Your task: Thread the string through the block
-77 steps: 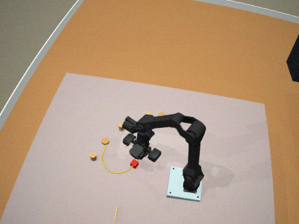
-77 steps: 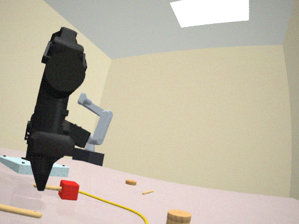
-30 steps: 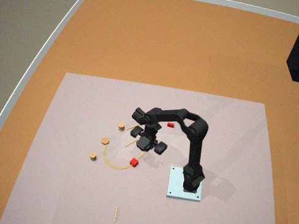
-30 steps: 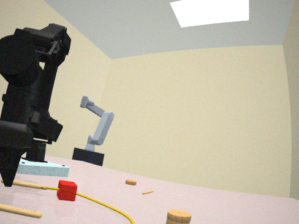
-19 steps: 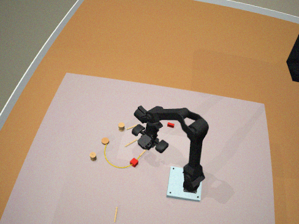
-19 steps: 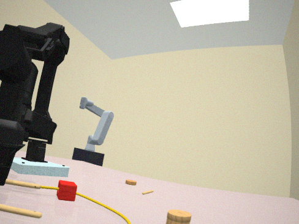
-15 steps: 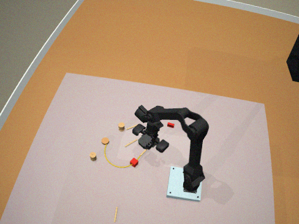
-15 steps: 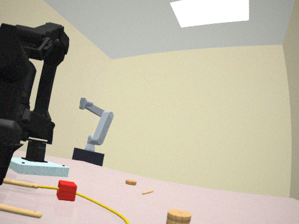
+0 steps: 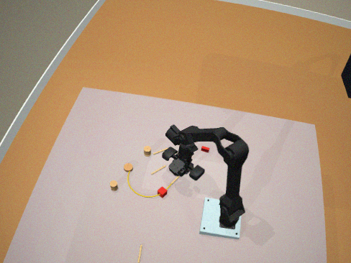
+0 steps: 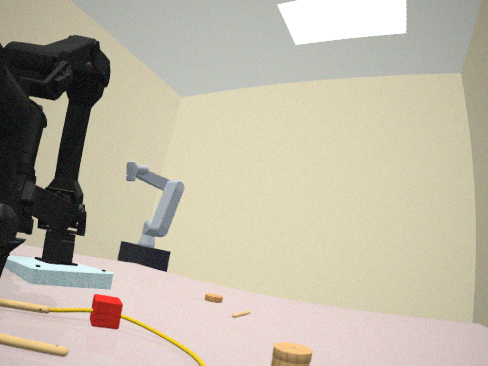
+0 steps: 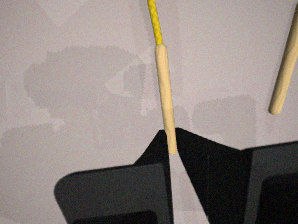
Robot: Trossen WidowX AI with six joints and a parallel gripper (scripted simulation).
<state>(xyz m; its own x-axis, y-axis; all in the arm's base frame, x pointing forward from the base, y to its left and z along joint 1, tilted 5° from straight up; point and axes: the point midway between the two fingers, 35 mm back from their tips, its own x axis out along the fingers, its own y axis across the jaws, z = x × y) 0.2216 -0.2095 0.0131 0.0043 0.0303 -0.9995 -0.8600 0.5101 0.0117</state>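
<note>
The red block stands on the table. The yellow string runs from the round wooden button to the block and comes out on the opposite side, so it passes through. The stick on its end is outside the block, a short length of string away. My gripper is shut on the stick's far end. The stick lies low, near table height. The fingertips are hidden in the top and exterior views.
Loose sticks lie beside the held one, behind it and at the front. Two wooden cylinders stand near the button. A small red piece lies behind the arm. Another wooden disc shows in the exterior view.
</note>
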